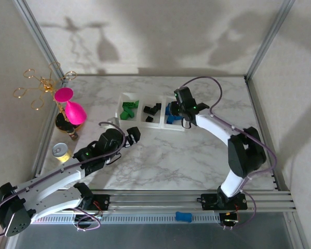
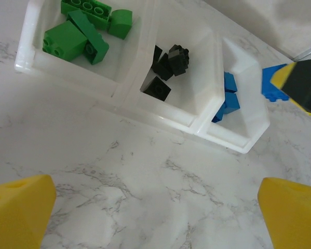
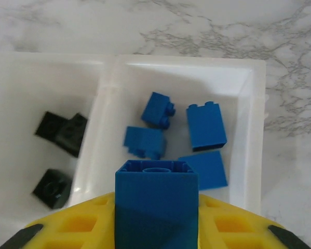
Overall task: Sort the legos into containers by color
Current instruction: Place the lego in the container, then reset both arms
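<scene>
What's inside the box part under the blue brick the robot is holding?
Four blue plastic bricks lie in that end compartment of the translucent white tray. The held blue brick and the jaws of the right gripper cover its near edge.

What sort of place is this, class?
Likely a robotics lab bench: left arm and right arm bolted to a rail, a marbled table inside a metal frame, a tray of sorted bricks.

- We count one tray with three compartments.
- We count four green bricks.
- We count four black bricks.
- We count five blue bricks: four lying loose, one at 6 o'clock in the right gripper.
</scene>
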